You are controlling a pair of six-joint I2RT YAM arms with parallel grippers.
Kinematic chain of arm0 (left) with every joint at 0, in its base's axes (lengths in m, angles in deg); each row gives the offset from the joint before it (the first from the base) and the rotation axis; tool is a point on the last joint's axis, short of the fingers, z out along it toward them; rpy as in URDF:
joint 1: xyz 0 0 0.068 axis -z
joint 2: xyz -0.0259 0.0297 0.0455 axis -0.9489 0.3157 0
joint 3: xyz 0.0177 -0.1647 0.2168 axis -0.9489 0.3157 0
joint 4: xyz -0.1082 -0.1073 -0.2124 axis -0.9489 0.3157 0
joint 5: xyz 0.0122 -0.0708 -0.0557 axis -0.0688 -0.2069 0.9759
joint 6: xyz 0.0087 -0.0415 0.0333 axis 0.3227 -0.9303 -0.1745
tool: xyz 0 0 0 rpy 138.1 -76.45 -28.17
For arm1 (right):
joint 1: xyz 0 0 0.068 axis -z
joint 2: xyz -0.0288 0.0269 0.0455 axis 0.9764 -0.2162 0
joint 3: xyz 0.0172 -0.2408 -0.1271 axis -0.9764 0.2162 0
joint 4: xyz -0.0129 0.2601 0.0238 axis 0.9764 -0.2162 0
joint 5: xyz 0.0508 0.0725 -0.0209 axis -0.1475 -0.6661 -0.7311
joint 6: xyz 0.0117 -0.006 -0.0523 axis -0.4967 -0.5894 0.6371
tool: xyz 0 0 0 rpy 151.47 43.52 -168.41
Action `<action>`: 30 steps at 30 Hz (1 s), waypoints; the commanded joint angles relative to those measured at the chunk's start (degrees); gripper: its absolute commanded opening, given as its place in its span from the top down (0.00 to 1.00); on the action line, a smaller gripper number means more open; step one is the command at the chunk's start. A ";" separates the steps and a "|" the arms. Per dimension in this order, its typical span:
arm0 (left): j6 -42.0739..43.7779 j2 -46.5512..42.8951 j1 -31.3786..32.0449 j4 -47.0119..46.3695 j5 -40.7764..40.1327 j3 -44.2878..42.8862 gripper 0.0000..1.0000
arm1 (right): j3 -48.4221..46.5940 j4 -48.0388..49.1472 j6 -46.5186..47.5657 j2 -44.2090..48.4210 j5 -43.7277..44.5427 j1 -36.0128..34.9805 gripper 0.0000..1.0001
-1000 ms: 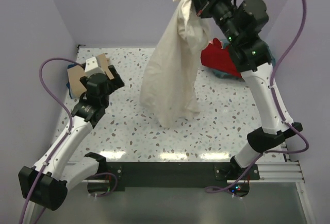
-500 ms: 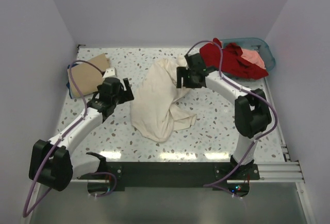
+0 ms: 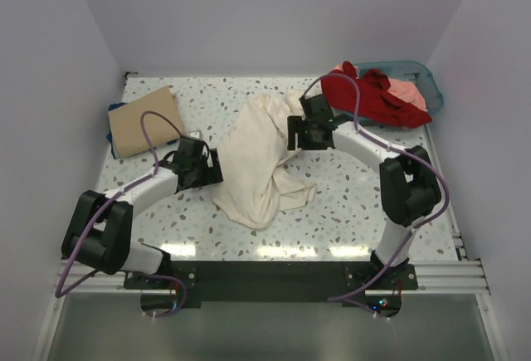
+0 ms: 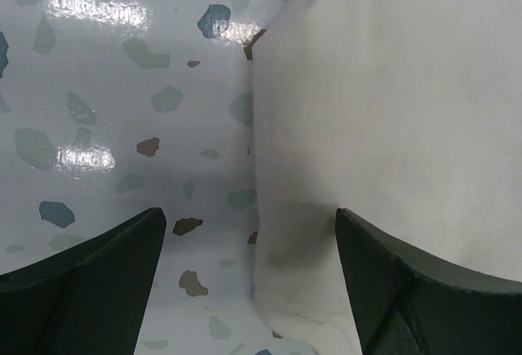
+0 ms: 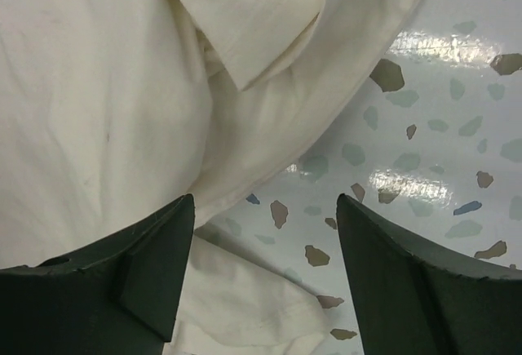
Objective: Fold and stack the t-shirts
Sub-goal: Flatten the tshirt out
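Observation:
A large cream t-shirt [image 3: 257, 162] lies crumpled in the middle of the table. My left gripper [image 3: 212, 170] is at its left edge, low over the table. In the left wrist view that gripper [image 4: 249, 290] is open, and the cream hem [image 4: 326, 290] lies between its fingers, nearer the right one. My right gripper [image 3: 294, 134] hovers at the shirt's upper right, open; in the right wrist view it [image 5: 265, 273] stands over cream folds [image 5: 106, 102] and bare table, holding nothing. A folded tan shirt [image 3: 146, 119] lies at the back left on a dark blue one [image 3: 110, 135].
A teal basket [image 3: 433, 80] at the back right holds a red shirt [image 3: 365, 95] and a salmon-pink one [image 3: 410, 91], the red one spilling over its rim. The speckled tabletop [image 3: 348, 203] is walled in on three sides.
The right gripper, which held the cream shirt high a second ago, came down and opened; the shirt now lies in a heap. The left arm moved right to the shirt's edge.

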 commanded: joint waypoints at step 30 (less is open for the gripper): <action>4.95 11.74 -1.42 -4.16 -2.45 -13.67 1.00 | -21.53 -4.46 2.29 -10.72 -1.15 5.85 1.00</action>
